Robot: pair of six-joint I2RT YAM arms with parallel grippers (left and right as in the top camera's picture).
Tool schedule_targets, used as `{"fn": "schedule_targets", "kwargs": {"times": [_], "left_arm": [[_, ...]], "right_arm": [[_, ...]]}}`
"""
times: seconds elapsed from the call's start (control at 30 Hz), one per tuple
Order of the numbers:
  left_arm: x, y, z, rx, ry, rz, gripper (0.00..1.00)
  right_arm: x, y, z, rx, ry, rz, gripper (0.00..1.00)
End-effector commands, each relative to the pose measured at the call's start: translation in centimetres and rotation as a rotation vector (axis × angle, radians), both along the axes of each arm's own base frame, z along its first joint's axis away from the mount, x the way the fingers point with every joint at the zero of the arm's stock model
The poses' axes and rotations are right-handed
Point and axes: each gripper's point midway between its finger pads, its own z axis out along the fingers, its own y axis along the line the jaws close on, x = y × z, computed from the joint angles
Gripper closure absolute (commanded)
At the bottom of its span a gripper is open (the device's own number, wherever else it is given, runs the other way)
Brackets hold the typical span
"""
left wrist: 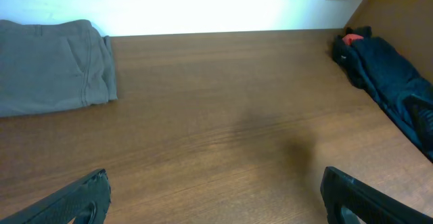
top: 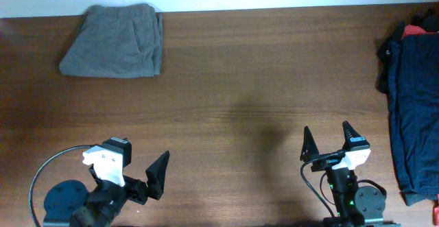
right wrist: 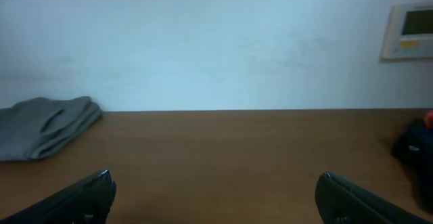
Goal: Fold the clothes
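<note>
**Item 1: shorts** (top: 113,42). Grey-olive, wrinkled. They lie at the far left corner of the table (top: 240,83), close against its far edge. They form a compact, roughly square bundle, with layers stacked along the right side and a seam showing on top. Nothing touches them.

**Item 2: my left gripper** (left wrist: 215,176). It sits at the near edge on the left side. My fingers are spread wide and empty, with only bare wood between them. It is well apart from the shorts, which lie far off and to its left.

**Item 3: my right gripper** (top: 326,134). It sits at the near edge, right of centre. My fingers are likewise released, hold nothing, and point toward the far wall.

**Item 4: navy clothes** (top: 415,103). These are heaped along the right edge, with a red cloth (top: 413,29) peeking out at the far end. They are not my job.

**Step in hand.** By the look of the bundle, I judge the folding done or nearly so. Neither arm is engaged with the cloth.

**Next move.** If one more fold or a tidy is wanted, my left arm is the nearer one. It would need a long reach to the far left corner, a descent with fingers open over a free edge, and a pinch through all the layers. Any push should be gentle, since the bundle sits right at the table's edge.
</note>
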Motion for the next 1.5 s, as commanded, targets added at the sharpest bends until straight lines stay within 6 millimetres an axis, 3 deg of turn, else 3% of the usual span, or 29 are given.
{"fn": "schedule_targets", "kwargs": {"times": [0.0, 0.33, 0.5, 1.47], "left_arm": [[-0.1, -0.2, 0.1, -0.014, -0.001, -0.011, 0.01], [-0.1, -0.3, 0.1, -0.014, -0.001, -0.012, 0.01], [-0.1, -0.3, 0.1, -0.014, -0.001, -0.012, 0.01], [-0.1, -0.3, 0.1, -0.014, -0.001, -0.012, 0.01]], "right_arm": [[0.2, -0.5, -1.1, 0.001, 0.007, -0.017, 0.01], [0.4, -1.5, -2.3, 0.001, 0.032, -0.076, 0.01], [0.4, -2.1, -4.4, -0.001, 0.117, -0.110, 0.01], [0.4, -2.1, -4.3, -0.022, 0.114, -0.106, 0.01]]}}
